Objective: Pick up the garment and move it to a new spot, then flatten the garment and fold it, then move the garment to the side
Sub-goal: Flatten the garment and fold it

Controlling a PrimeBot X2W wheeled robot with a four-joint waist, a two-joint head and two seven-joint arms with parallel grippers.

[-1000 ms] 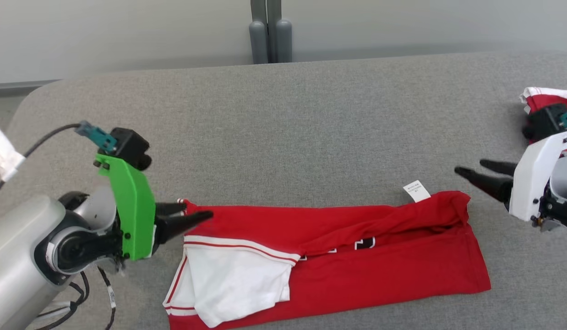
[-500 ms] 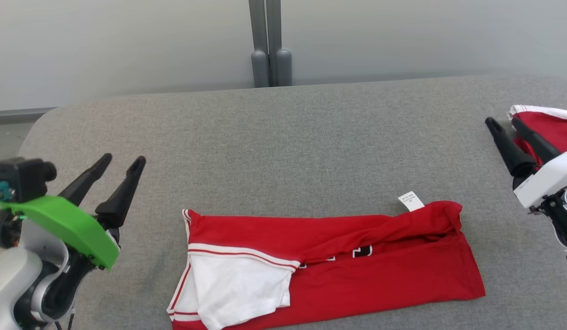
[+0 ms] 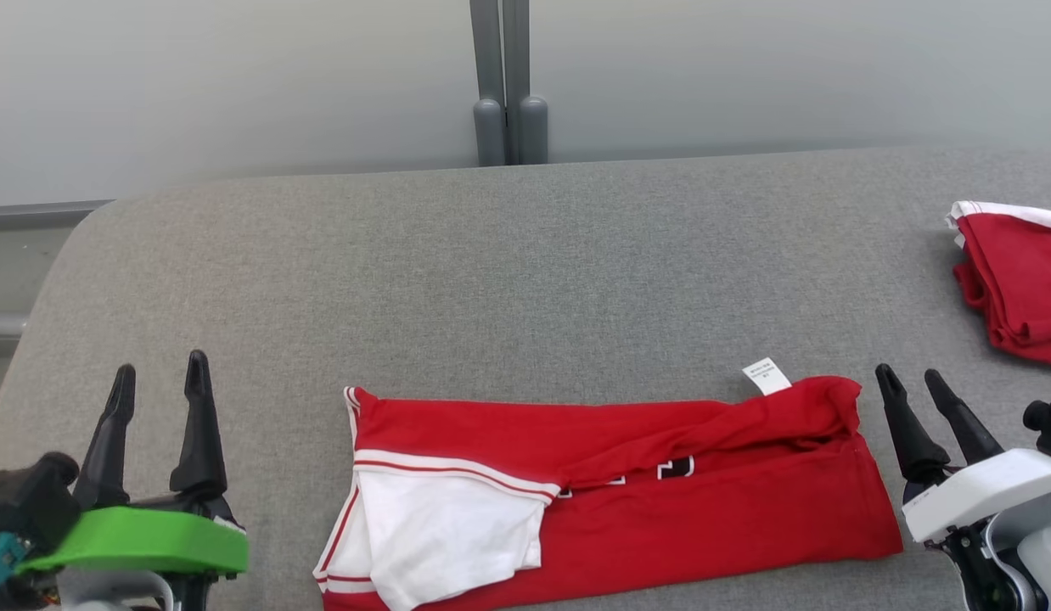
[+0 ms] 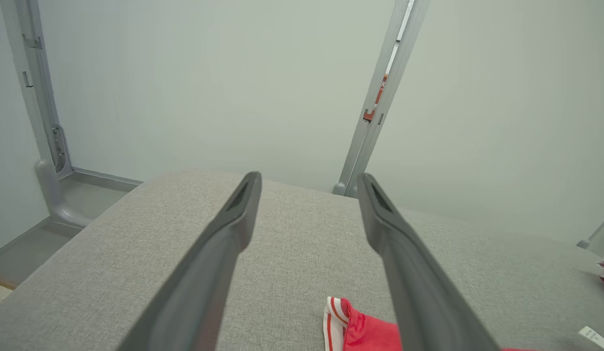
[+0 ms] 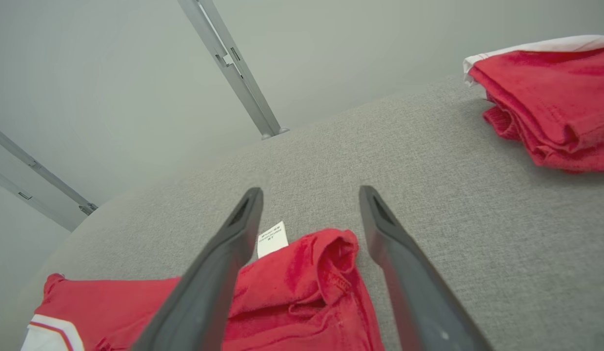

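Observation:
The garment (image 3: pixel 661 492) is a red jersey with white trim, folded into a long band near the front of the grey table (image 3: pixel 525 271). Its white sleeve panel (image 3: pixel 441 526) lies at the left end and a white tag (image 3: pixel 767 377) sticks out at the right end. My left gripper (image 3: pixel 161 375) stands open at the lower left, well clear of the cloth; its wrist view catches the jersey's left corner (image 4: pixel 351 326). My right gripper (image 3: pixel 909 376) is open just beside the garment's right end (image 5: pixel 326 273), holding nothing.
A second red garment (image 3: pixel 1014 280) lies folded at the table's right edge, also seen as a red stack (image 5: pixel 551 102) in the right wrist view. A grey post (image 3: pixel 508 85) stands behind the table against a pale wall.
Both grippers have moved to the bottom corners, fingers pointing up. The head camera shifted slightly. The garment lies as before.

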